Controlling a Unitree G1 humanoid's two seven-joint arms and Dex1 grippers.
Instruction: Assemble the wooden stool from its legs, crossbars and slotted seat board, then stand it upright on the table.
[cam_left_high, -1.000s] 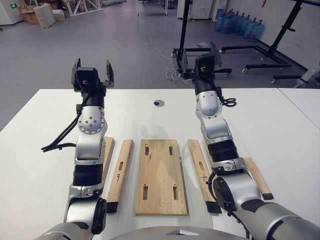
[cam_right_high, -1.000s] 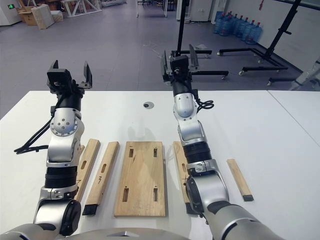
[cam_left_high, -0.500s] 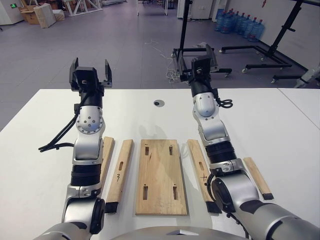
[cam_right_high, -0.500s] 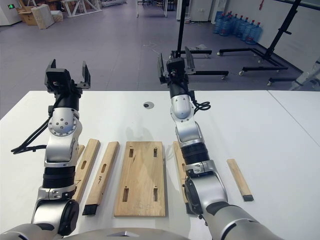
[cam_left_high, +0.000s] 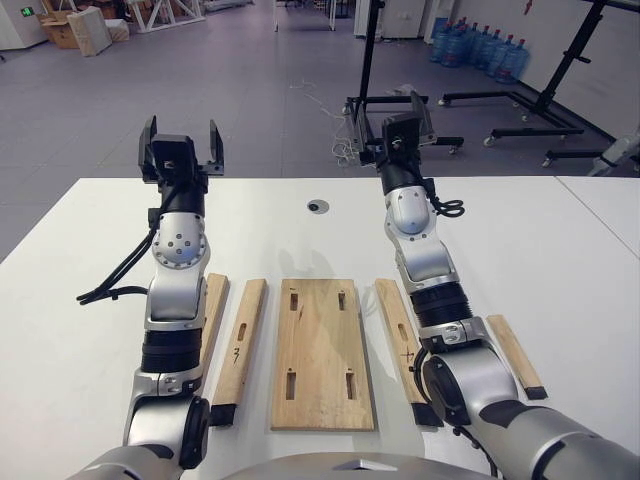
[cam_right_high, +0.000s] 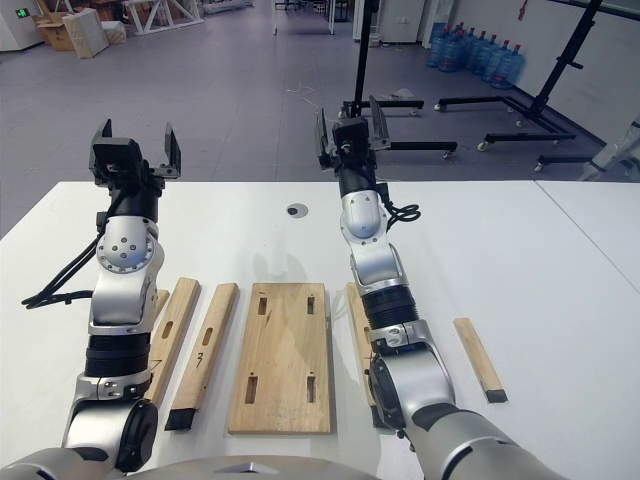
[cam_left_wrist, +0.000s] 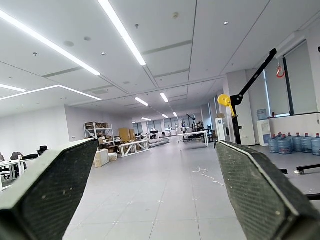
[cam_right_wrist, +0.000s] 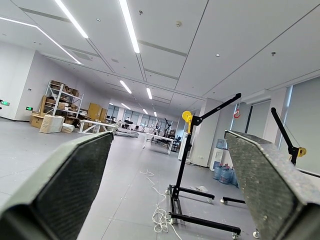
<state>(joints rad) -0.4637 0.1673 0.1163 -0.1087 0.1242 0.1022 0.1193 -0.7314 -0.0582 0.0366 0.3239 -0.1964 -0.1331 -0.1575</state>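
Arms raised over untouched stool parts, both grippers empty.

Over the last second the right gripper (cam_right_high: 350, 125) has swung a little toward the robot's left and settled, and the left gripper (cam_left_high: 181, 135) has edged the same way. The wood has not moved, so by my reading assembly has not begun. Both pairs of jaws stand wide apart, holding nothing, aimed out past the far edge of the white table (cam_left_high: 560, 260). The slotted seat board (cam_left_high: 322, 352) lies flat between the forearms, well back from the jaws and below them. The inner left leg (cam_left_high: 240, 345) lies just beside it, and the outer left leg (cam_left_high: 217, 300) lies partly under the left forearm. The inner right leg (cam_left_high: 398, 330) lies beside the board, with the shorter right piece (cam_left_high: 516, 355) farther out.
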